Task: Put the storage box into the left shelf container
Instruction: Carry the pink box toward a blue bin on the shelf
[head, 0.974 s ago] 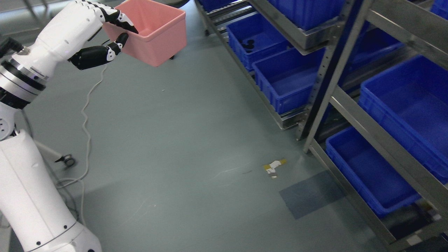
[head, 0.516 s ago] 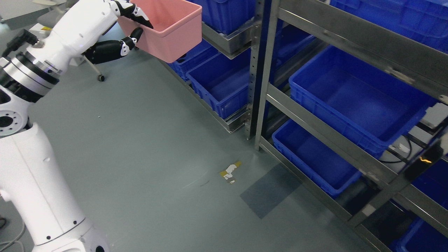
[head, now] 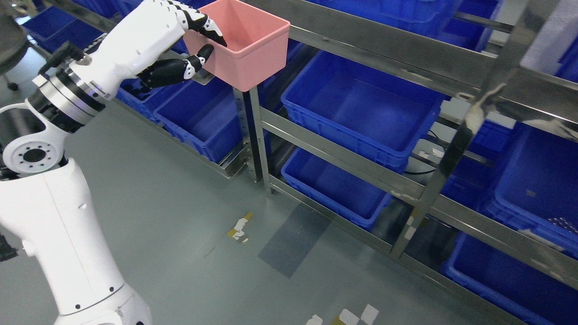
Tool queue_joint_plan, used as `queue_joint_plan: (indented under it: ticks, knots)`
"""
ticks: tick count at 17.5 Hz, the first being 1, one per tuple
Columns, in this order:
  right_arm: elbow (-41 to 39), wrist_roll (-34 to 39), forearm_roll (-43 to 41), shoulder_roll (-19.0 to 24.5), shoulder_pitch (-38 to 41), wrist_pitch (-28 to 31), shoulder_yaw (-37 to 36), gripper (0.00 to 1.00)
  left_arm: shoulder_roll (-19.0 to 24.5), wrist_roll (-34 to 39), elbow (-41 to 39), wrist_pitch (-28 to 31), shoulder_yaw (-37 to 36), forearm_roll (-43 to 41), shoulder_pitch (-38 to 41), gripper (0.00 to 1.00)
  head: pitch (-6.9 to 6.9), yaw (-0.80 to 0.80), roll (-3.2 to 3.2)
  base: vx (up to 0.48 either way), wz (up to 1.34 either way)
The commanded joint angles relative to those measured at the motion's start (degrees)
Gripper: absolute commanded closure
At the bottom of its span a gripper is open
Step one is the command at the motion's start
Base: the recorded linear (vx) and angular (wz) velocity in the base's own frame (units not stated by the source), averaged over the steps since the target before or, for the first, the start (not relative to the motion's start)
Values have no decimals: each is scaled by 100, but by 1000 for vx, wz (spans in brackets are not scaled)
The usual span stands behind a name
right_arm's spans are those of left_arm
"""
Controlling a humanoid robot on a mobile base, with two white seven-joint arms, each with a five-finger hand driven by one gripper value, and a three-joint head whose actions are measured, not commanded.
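- Left hand (head: 198, 43) is clamped on the near wall of the pink storage box (head: 246, 43): fingers (head: 205, 25) hooked over the rim into the box, thumb (head: 178, 71) pressing the outer face from below.
- Box is held up in the air, open side up, a bit tilted, empty as far as can be seen. It juts out ahead & to the right of the hand, away from the wrist.
- Box long axis: seems to run roughly across the palm line, so the hand grips a long side; not fully sure from this angle.
- Key relation: blue container (head: 361, 113) on the middle level of the shelf frame (head: 316, 144) lies below & right of the hand, just past the box's far lower corner. Box bottom corner sits above the upright post (head: 253, 131), not yet over the container.
- Another blue bin (head: 198, 122) lies directly under the hand, left of the post, in the neighbouring rack. Which of the two counts as the "left shelf container" can't be settled from this view; both look empty & wide enough.
- Judgement: carry phase, placing not yet done. Next move prob needs box shifted sideways clear of the post, then lowered under the upper rail (head: 384, 49).
- Risk: box corner catching post or rail.
- Right arm not visible; left arm does the job.
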Motion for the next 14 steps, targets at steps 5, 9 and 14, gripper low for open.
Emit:
queue_joint_plan:
  ticks: [5, 9, 14]
  knots:
    - [0, 1951, 44, -100, 0, -3, 0, 0, -2, 16, 15, 1, -518, -3, 107, 99, 0, 0, 0, -29, -537]
    - [0, 1951, 44, -100, 0, -3, 0, 0, -2, 16, 24, 1, -509, -3, 107, 99, 0, 0, 0, 5, -263]
    - [0, 1951, 44, -100, 0, -3, 0, 0, -2, 16, 41, 1, -518, -3, 133, 99, 0, 0, 0, 3, 19]
